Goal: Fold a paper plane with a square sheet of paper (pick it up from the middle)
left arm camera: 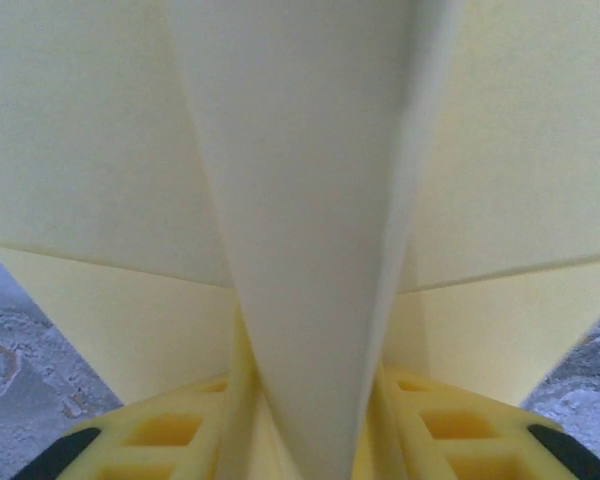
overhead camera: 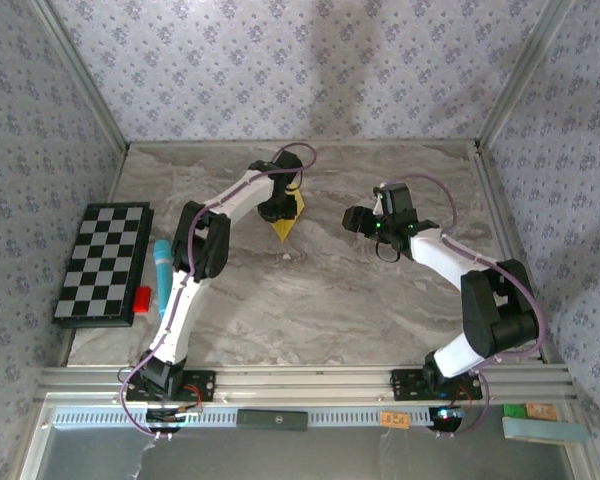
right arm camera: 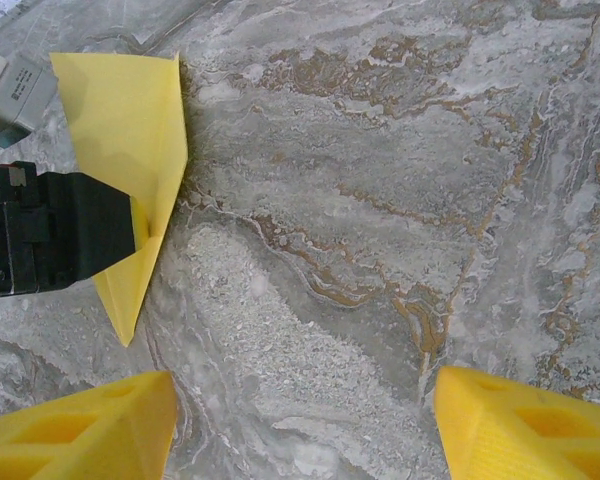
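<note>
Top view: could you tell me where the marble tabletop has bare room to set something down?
Widest bare patch of grey marble tabletop: between the left arm and right arm, nearer than the yellow folded paper. The far-right corner is bare too. Crowded: the left edge, with black-and-white checkered board, blue pen and small red block.

Overhead, wrist close-ups sharing paper plane (right arm camera: 125, 110)

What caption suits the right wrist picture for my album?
Open right gripper hovers over the marble table, facing the left gripper at the paper plane.
</note>
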Robot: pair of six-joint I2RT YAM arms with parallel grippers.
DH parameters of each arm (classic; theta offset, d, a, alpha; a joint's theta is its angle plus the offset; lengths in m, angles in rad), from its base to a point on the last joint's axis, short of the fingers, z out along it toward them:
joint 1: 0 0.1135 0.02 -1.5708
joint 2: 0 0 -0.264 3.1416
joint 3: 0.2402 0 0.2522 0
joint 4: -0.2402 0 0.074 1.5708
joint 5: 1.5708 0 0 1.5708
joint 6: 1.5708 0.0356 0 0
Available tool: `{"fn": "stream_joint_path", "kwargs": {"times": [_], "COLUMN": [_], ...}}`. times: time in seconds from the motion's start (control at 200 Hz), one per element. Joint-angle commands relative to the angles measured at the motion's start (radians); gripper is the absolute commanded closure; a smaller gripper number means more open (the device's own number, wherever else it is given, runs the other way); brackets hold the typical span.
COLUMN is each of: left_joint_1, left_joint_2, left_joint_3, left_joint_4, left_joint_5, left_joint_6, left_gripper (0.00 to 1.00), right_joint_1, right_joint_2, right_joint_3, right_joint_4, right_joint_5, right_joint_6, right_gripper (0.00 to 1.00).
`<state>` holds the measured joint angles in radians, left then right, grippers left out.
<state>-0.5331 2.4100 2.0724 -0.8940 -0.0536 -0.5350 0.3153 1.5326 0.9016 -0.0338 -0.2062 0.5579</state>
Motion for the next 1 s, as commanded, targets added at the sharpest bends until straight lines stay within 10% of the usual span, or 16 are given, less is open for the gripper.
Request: {"fn": "stream_joint_path", "kwargs": {"times": [0.0, 0.995], "left_joint_1": [-0.007, -0.015], "left_joint_2": [0.049, -0.185], "left_joint_3": [0.011, 0.047], "left_joint_4": [-0.037, -0.071], "left_joint_5": [0.007, -0.042], "left_joint_6": [-0.002, -0.036], "left_gripper": [0.62, 0.53], "right_joint_1": [-0.006, -0.007], "right_joint_2": [0.007, -0.016], "right_joint_3": [0.005, 0.036], "right_joint_4": [-0.003, -0.044], "right_joint_5": [0.002, 0.028], "right_joint_6": [0.005, -0.017], "right_gripper": [0.28, 0.26]}}
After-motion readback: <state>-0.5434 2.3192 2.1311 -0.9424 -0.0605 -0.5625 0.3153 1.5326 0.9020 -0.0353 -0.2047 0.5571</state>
